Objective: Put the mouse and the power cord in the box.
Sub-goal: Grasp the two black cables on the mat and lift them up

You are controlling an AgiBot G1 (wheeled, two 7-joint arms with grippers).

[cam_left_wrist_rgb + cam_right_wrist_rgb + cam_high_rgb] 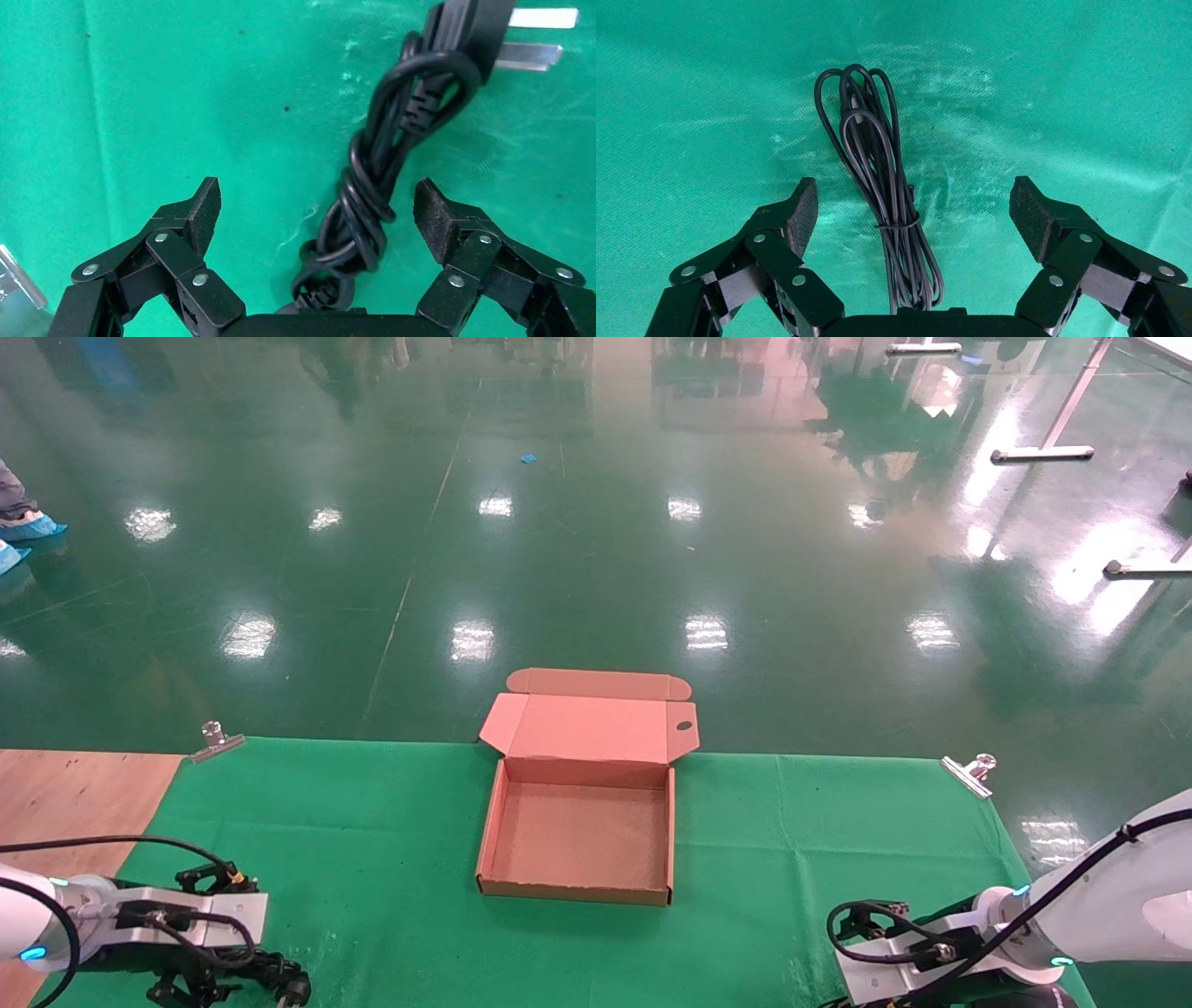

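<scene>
From the head view, the box (579, 822) lay open on the green-covered surface (372, 859), lid folded back, between the left gripper (219, 985) and the right gripper (875, 980) at the near corners. In the left wrist view, the fingers (200, 210) stood apart over the power cord (379, 182), not touching it. In the right wrist view, the fingers (796, 207) were spread wide around a tied bundle of thin black cable (880, 189); the mouse body was hidden.

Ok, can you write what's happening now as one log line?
left gripper: open over power cord | right gripper: open over thin cable | box: open, empty
</scene>
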